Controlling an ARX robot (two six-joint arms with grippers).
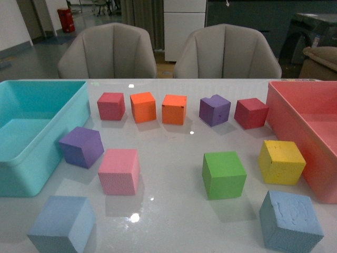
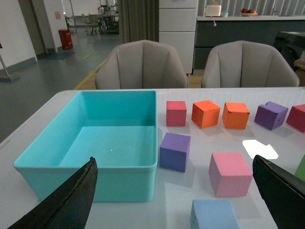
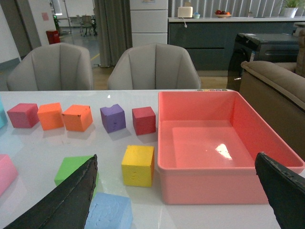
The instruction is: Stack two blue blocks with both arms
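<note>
White surface (image 1: 168, 158), teal bin (image 1: 31, 174) and pink bin (image 1: 295, 137) at its sides.
Front view: left blue block (image 1: 62, 224) and right blue block (image 1: 290, 221) sit at the near corners, well apart.
Left wrist view: left hand (image 2: 174, 161) spread, empty, its block close ahead.
Right wrist view: right hand (image 3: 176, 158) likewise.
Square each hand over its block before closing.

Open lane between pink cube (image 1: 119, 171) and green cube (image 1: 224, 174); teal bin (image 1: 21, 179) left, red bin (image 1: 295, 132) right, apparently close beside yellow cube (image 1: 281, 162).
</note>
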